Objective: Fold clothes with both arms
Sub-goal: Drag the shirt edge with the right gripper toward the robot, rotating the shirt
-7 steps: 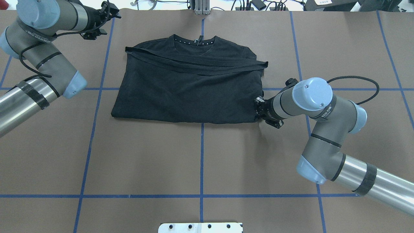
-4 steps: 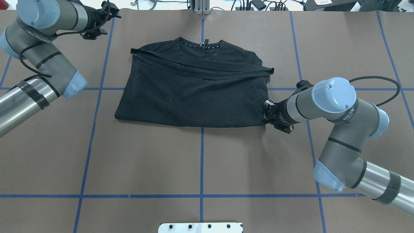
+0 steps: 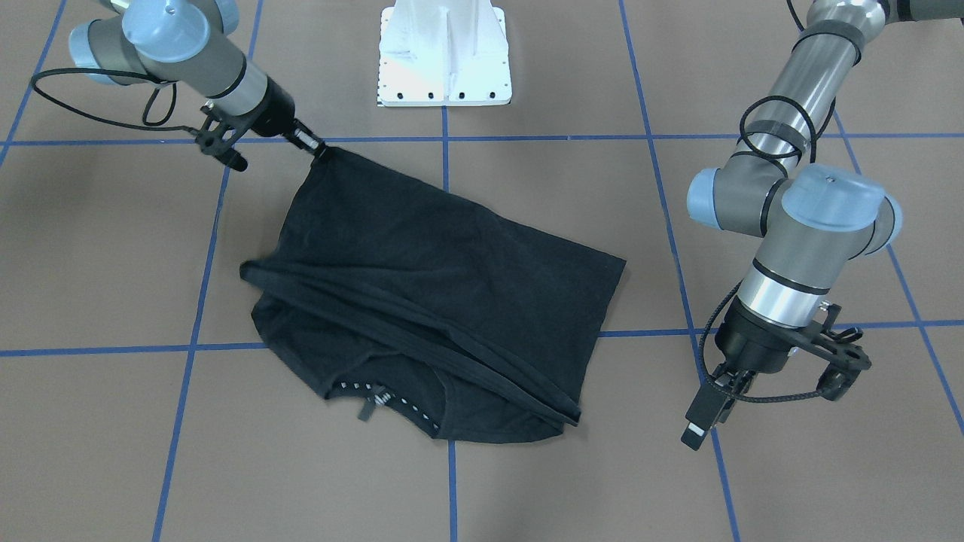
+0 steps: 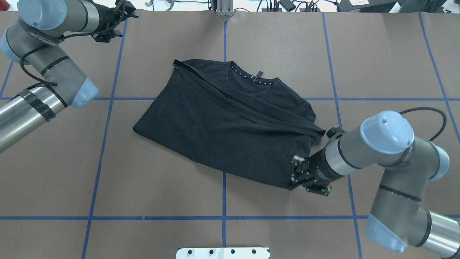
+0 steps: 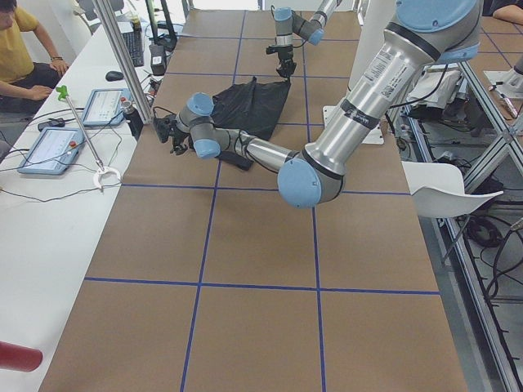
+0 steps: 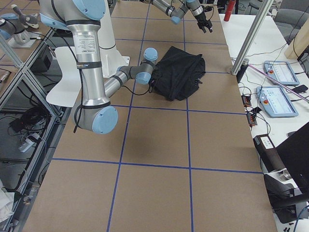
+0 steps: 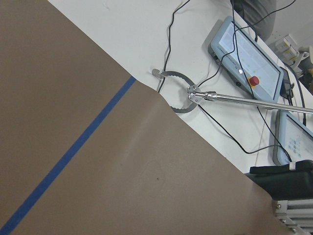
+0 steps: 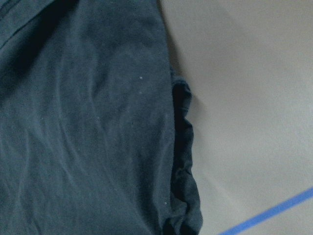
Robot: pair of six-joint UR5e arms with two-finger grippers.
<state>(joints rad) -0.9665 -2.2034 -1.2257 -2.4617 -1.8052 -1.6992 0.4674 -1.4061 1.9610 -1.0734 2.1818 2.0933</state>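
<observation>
The black T-shirt (image 4: pixel 222 122) lies part-folded and skewed on the brown table, with a long fold band across it. Its dotted neck lining (image 4: pixel 251 77) faces the far side, and the logo print is hidden. It also shows in the front view (image 3: pixel 422 271) and fills much of the right wrist view (image 8: pixel 88 122). My right gripper (image 4: pixel 293 175) is shut on the shirt's near right corner, low over the table, and shows in the front view (image 3: pixel 320 153) too. My left gripper (image 3: pixel 700 421) hangs clear of the shirt, at the far left in the overhead view (image 4: pixel 125 9). It is open.
The white pedestal base (image 4: pixel 222 253) sits at the near middle edge. Blue tape lines (image 4: pixel 224 194) cross the brown table cover. Beyond the far edge are cables, control tablets (image 7: pixel 244 54) and a metal grabber tool (image 7: pixel 234 98). A seated person (image 5: pixel 16 41) is there.
My right gripper has dragged the shirt's corner toward the robot. The shirt slid and turned with it. The left arm barely moved.
</observation>
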